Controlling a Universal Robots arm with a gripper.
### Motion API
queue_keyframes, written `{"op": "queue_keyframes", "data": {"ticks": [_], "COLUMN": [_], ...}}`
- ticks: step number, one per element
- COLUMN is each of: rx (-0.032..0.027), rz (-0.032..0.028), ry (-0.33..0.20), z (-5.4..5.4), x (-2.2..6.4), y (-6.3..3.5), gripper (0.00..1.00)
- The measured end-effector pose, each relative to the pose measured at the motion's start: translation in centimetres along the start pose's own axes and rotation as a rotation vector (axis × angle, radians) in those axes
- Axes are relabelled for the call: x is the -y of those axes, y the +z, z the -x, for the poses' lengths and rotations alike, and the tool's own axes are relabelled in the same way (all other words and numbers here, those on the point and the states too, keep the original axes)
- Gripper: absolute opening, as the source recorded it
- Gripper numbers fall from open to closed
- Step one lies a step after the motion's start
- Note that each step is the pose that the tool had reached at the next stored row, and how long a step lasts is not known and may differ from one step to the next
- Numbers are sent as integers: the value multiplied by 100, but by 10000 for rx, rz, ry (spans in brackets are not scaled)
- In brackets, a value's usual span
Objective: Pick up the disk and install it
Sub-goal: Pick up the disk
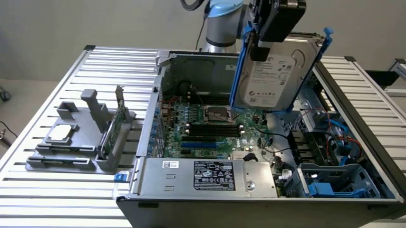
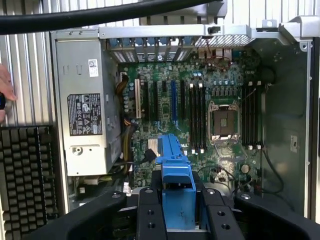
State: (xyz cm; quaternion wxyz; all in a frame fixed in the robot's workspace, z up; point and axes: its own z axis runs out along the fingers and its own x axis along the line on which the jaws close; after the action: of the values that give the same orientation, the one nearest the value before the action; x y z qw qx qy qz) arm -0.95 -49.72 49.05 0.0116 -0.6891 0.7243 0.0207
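Disk (image 1: pixel 274 78) between the jaws, aloft

Silver arm (image 1: pixel 219 42), pale-blue caps (image 1: pixel 226 8), black gripper (image 1: pixel 261 51).
Black cable (image 2: pixel 100 15) near gripper; screws (image 2: pixel 149 212) sunk in matte fingers (image 2: pixel 150 225).

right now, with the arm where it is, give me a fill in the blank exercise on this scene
The end effector grips the disk by its ____ plastic carrier.
The disk hangs ____ the open computer case, not seated in it.
The disk's label is ____.
The silver chip lies on the ____ fixture at the exterior view's left.
Missing words: blue; above; white; grey.
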Motion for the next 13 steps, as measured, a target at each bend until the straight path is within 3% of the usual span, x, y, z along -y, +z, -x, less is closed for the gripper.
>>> {"op": "queue_keyframes", "data": {"ticks": [13], "rx": [10], "rz": [0], "ry": [-1], "z": [-324], "x": [295], "y": [-18], "gripper": [33]}}
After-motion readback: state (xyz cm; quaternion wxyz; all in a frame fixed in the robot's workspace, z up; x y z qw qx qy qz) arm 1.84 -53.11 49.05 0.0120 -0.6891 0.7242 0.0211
